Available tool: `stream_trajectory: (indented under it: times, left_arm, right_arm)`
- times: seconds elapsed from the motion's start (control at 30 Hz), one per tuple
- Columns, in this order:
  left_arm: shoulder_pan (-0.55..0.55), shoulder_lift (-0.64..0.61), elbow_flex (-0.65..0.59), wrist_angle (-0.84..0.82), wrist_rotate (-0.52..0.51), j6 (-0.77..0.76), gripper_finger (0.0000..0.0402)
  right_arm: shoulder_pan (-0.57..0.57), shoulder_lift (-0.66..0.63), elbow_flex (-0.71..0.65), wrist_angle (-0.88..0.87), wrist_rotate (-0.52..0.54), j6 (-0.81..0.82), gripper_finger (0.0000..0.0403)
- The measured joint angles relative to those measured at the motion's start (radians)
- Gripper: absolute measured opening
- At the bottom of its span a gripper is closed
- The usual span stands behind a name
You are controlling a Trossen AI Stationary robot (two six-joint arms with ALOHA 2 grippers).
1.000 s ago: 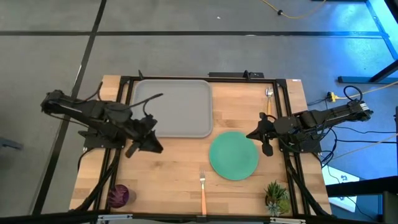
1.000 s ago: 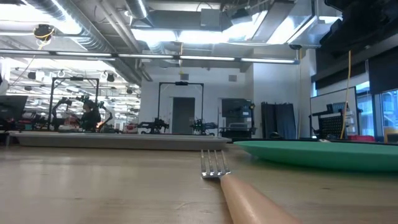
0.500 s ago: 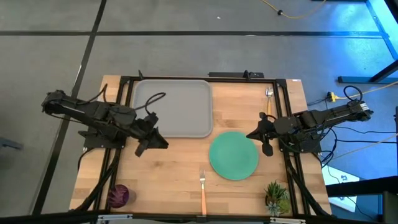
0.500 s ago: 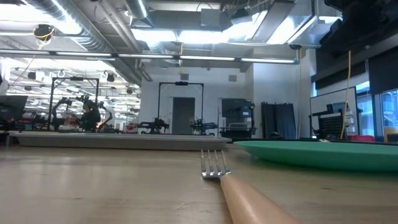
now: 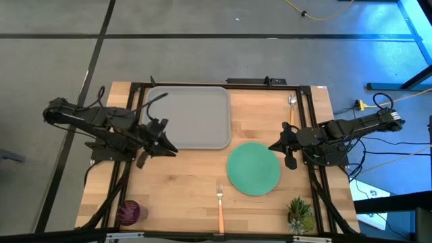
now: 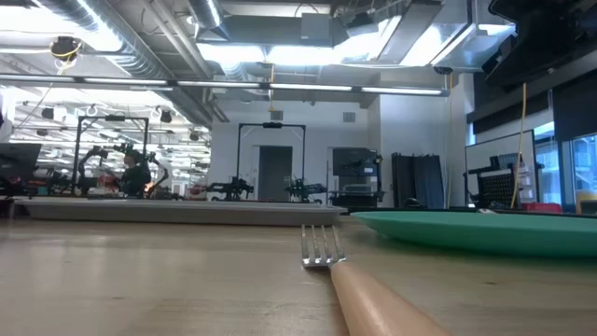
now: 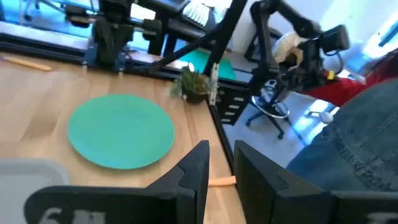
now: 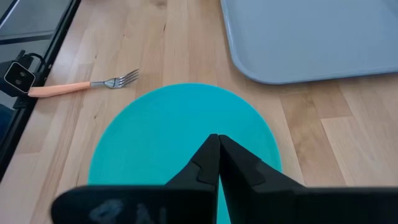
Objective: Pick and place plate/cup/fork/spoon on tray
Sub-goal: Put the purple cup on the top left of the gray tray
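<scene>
High view: the teal plate (image 5: pixel 254 169) lies just ahead of the clenched, empty right gripper (image 5: pixel 277 146) (the nearer arm). The left gripper (image 5: pixel 164 147), slightly parted, hangs at the grey tray (image 5: pixel 189 115)'s edge.

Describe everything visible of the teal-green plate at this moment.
The flat round teal-green plate looks plain, matte and smooth, like plastic, with no pattern. It lies flat and empty on the wooden table, just off the large grey rectangular tray at the corner nearest it, not on it. The right hand, shut, is well above the plate's rim, not touching it. The orange-handled fork lies apart from it.
</scene>
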Motion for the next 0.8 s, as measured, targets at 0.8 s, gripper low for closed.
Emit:
stream_trajectory:
  times: [0.8]
  left_arm:
    - [-0.123, 0.128, 0.441, -0.922, -0.107, -0.034, 0.0067]
  right_arm:
    - [0.000, 0.000, 0.000, -0.008, 0.002, -0.001, 0.0014]
